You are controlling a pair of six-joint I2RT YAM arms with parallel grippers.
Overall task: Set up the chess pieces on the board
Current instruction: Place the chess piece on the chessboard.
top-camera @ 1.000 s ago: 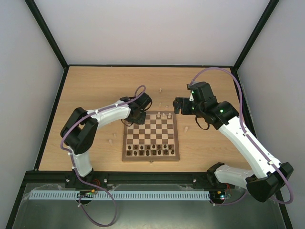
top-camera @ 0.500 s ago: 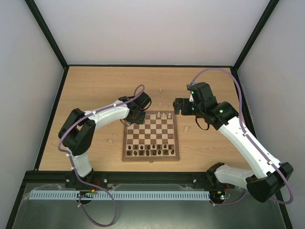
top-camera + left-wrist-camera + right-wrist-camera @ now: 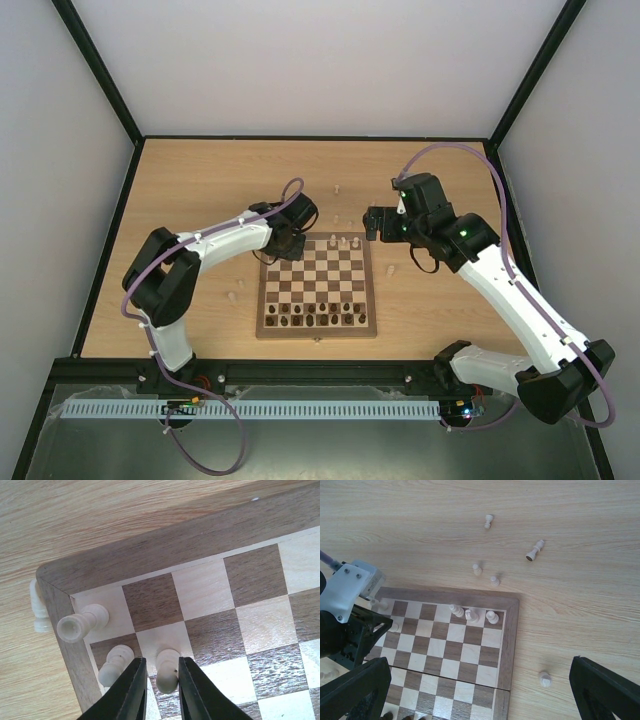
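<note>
Left claw (image 3: 162,661) snug round pale pawn (image 3: 167,675) at far-left corner of board (image 3: 150,550); can't tell if actually clamped. I'd centre it on square, upright, clear of neighbour pawn (image 3: 116,662), then lift straight off.

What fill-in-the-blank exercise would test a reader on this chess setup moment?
Jaws of the left gripper flank a small pale cream wooden chess piece near a ___ of the square checked wooden chessboard. Jaws of the right gripper stand wide ___. The dark brown wooden chessmen line the board edge ___ the arm bases. Another cream chessman lies on its ___ on the light wood tabletop.
Missing: corner; open; nearest; side.
</note>
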